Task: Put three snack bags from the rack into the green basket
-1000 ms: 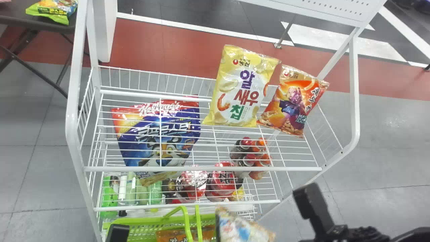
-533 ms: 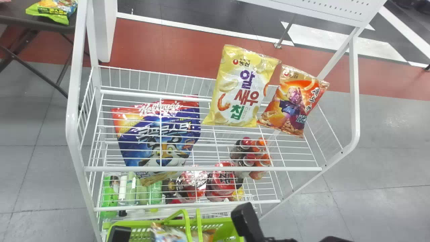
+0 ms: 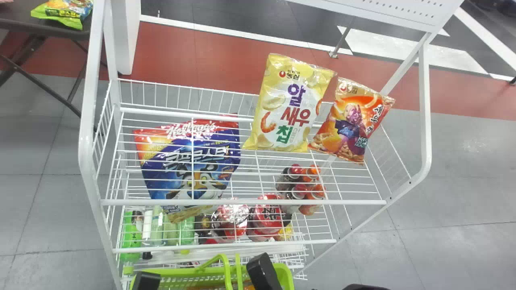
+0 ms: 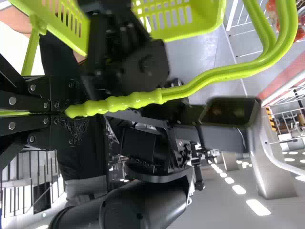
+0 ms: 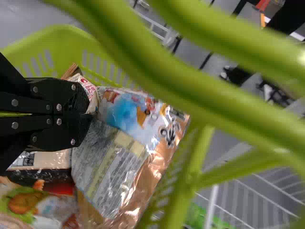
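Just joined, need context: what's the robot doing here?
The left gripper holds the handle of the green basket. The right gripper pinches a blue-and-white snack bag inside the basket, among other packs. Yellow, orange and blue bags are on the rack.

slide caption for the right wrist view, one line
The right gripper grips a snack bag by one end in the green basket, beside other packs.

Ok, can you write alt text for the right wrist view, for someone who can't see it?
The right arm's black gripper pinches the edge of a shiny white, blue and copper snack bag within a bright green plastic basket, beside other printed packets.
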Robot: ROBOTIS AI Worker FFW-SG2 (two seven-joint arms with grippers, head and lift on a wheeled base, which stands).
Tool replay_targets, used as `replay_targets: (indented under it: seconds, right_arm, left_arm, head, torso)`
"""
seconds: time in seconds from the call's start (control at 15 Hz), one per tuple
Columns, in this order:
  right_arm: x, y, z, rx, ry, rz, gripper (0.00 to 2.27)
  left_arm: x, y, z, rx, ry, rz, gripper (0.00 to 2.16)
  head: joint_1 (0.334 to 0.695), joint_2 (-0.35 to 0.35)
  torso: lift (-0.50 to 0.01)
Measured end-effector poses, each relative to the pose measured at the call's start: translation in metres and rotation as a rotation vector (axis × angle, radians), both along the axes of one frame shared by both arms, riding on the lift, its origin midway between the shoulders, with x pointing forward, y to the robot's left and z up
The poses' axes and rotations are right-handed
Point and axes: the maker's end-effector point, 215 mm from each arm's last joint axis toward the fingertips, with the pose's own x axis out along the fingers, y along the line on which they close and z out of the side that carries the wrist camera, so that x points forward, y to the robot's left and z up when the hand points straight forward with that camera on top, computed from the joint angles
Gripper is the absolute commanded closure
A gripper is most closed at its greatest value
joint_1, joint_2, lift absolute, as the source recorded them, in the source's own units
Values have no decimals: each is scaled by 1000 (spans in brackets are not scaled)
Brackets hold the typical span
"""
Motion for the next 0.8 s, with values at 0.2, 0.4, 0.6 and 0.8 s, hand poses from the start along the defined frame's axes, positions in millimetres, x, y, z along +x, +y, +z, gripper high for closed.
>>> replay_targets:
  seconds: [0.2, 0.4, 0.6, 0.8]
  right_arm:
    - [21, -29, 9, 3, -13, -94, 16]
    - [59, -67, 42, 29, -92, -207, 66]
    - [94, -101, 80, 49, -172, -289, 76]
    - [140, -132, 120, 76, -322, -388, 80]
  left_arm:
    - [1, 0, 0, 0, -1, -1, 1487]
    - [1, -1, 0, -2, 0, -2, 1487]
    - [0, -2, 1, -3, 0, -4, 1487]
    - [-2, -4, 1, -3, 0, -10, 1487]
  head:
    - [695, -350]
    - [695, -350]
    - [695, -350]
    - [695, -350]
  torso:
    - [0]
    - [0]
    - [0]
    - [0]
